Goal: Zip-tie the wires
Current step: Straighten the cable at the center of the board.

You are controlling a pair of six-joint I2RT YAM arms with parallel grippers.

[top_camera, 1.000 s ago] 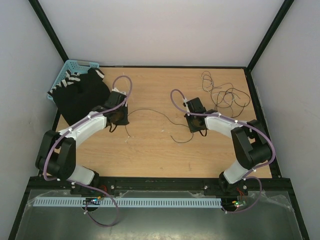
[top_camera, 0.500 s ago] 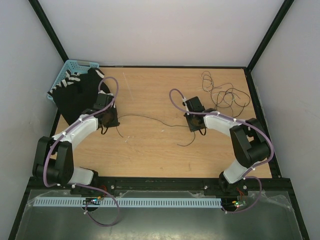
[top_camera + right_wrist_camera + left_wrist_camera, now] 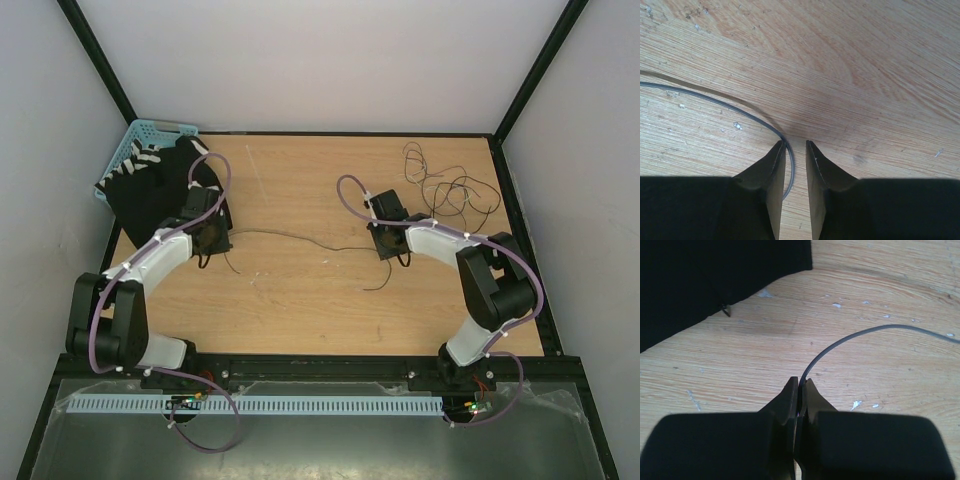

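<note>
A single thin black wire (image 3: 885, 326) is pinched between the closed fingers of the left gripper (image 3: 801, 389), near the edge of the black cloth (image 3: 700, 280). The same strand is laid across the wooden table (image 3: 300, 310) to the right gripper (image 3: 795, 146), whose fingers are held narrowly apart, with the wire lying against the inner face of one finger. The tangle of wires (image 3: 452, 188) is seen near the far right corner.
</note>
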